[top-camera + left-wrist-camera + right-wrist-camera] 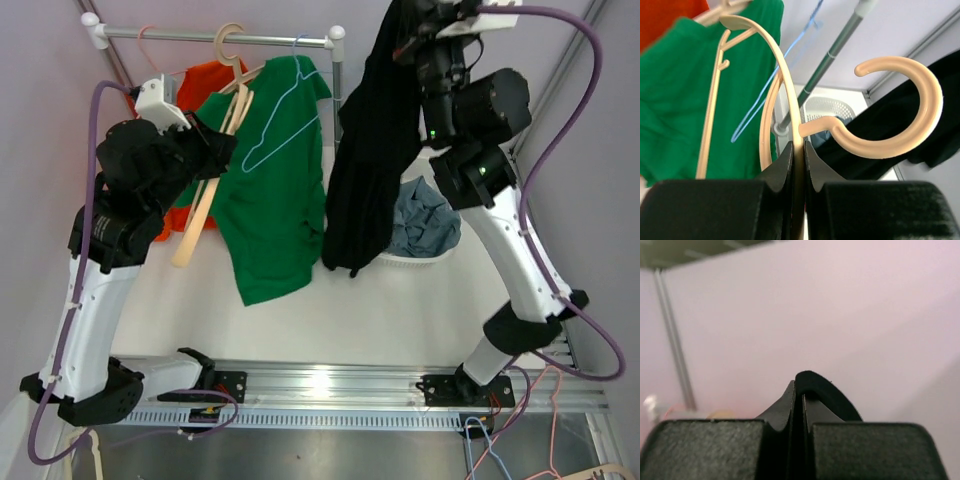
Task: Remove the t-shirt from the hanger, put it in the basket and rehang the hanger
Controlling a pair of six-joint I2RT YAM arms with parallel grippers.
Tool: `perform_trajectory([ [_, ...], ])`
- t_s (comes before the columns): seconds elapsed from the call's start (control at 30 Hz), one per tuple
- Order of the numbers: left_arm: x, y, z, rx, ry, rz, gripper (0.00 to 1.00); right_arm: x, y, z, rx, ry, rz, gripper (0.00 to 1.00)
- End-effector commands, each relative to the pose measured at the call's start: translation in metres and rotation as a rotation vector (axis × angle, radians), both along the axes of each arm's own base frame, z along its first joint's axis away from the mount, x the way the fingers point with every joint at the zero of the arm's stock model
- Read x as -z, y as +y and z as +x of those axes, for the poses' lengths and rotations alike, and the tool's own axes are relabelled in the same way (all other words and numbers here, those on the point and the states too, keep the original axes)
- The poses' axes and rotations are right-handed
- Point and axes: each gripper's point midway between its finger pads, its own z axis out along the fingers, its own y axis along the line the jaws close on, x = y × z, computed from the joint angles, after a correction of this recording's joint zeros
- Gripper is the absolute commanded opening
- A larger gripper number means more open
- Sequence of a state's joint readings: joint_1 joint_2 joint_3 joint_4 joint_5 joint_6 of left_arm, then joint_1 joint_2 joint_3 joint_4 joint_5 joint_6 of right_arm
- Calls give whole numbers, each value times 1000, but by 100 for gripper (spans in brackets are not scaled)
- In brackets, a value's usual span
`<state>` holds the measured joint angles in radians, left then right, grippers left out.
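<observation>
the left arm rears up, elbow bent, its claw (215, 140) (799, 150) pinched tight on the neck of a bare beige hanger (195, 225) (790, 85). in the wrist view the hook curls round nothing. the right arm reaches higher still, its claw (410, 18) (801, 390) clamped shut on a fold of the black t-shirt (365, 170) (825, 395). the shirt dangles from it in a long drape, well apart from the hanger, its hem near the white basket (425, 260) on the counter (400, 310). a green shirt (270, 200) hangs from the rail (190, 36) between them.
</observation>
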<state>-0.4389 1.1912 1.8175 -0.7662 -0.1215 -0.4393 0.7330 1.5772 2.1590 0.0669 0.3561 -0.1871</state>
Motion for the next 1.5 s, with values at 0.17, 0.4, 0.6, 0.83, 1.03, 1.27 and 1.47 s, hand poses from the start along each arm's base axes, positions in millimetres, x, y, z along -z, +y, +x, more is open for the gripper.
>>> perform_trajectory([
  [0.17, -7, 17, 8, -60, -37, 22, 1, -96, -72, 2, 184, -362, 234, 0],
  [0.4, -3, 12, 26, -49, -27, 11, 1, -89, -121, 38, 220, -374, 351, 0],
  [0.6, -8, 14, 46, -55, -15, -13, 0, 19, -123, 91, 322, -24, 247, 0],
  [0.83, -17, 3, 67, 12, -48, -42, 0, 355, -96, 108, 134, 958, 160, 0],
  [1.03, -42, -17, 81, 96, -68, -66, 1, 544, -70, 53, 23, 1374, 197, 0],
  [1.27, -48, -28, 101, 117, -41, -105, 1, 655, -52, 27, -54, 1670, 147, 0],
  [1.47, -22, -31, 115, 90, 67, -146, 1, 630, -55, 37, -26, 1581, 131, 0],
])
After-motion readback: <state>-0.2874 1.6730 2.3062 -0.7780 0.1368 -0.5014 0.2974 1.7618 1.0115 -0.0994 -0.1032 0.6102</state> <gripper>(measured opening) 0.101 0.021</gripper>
